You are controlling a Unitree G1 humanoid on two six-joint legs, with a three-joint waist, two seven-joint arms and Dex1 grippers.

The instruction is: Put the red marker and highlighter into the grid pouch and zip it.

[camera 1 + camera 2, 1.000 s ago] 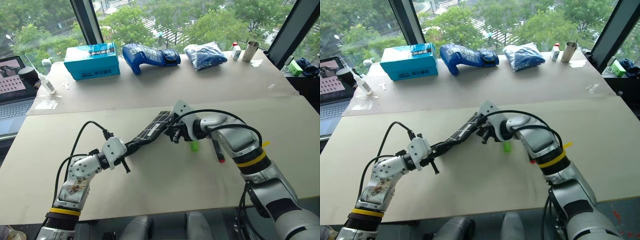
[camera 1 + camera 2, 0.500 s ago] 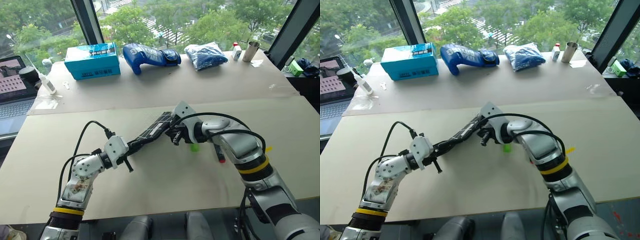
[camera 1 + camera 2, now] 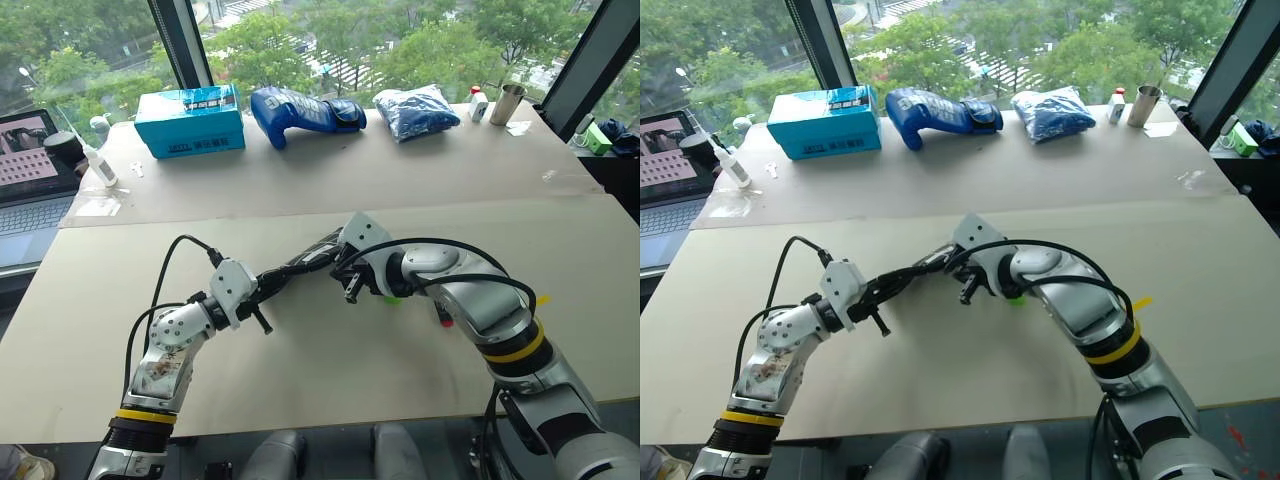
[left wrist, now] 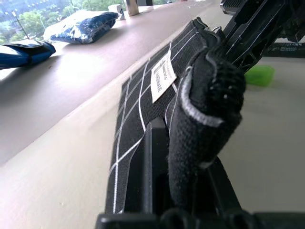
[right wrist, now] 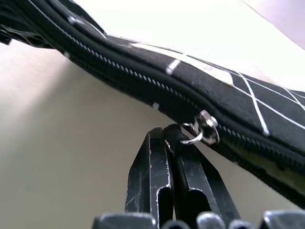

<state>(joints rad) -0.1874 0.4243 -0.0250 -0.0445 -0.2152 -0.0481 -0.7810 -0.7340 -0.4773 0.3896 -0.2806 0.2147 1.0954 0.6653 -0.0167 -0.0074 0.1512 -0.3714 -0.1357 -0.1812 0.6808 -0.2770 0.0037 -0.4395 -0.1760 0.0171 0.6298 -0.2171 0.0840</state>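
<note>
Right gripper (image 5: 174, 143) has drawn zipper pull back; left gripper (image 4: 178, 200) clamps grid pouch (image 4: 143, 95).

The grid pouch (image 3: 300, 266) hangs above the bench (image 3: 330, 350), stretched between the left gripper (image 3: 262, 288) on its left end and the right gripper (image 3: 350, 285) on its right. The highlighter (image 3: 392, 296) lies on the bench just right of the right gripper, the red marker (image 3: 440, 312) further right. Along the bench's far edge sit a box (image 3: 190, 120), a glove (image 3: 300, 108) and a bag (image 3: 418, 108), left to right.

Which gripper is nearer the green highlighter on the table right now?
Right. The right gripper, shut on the grid pouch zipper pull, sits just beside the highlighter; the left gripper clamps the pouch's far end.
</note>
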